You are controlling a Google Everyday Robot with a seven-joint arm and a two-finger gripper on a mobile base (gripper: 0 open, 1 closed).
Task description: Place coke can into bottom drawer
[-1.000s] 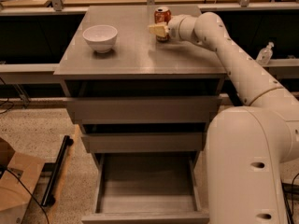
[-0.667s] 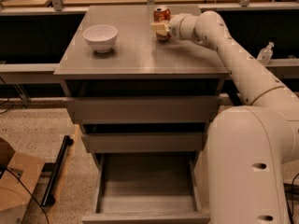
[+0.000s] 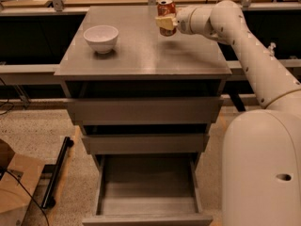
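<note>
Coke can (image 3: 166, 9) sits clamped in the gripper (image 3: 165, 22) near the bench's back-right corner. Bottom drawer (image 3: 148, 192) gapes below the front edge; a loose pinch could drop it short.

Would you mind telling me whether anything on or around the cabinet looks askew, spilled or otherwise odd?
Nothing stands out. The coke can is upright at the gripper near the cabinet top's back edge, the white bowl sits upright, and the bottom drawer is pulled open, with nothing visible inside.
</note>
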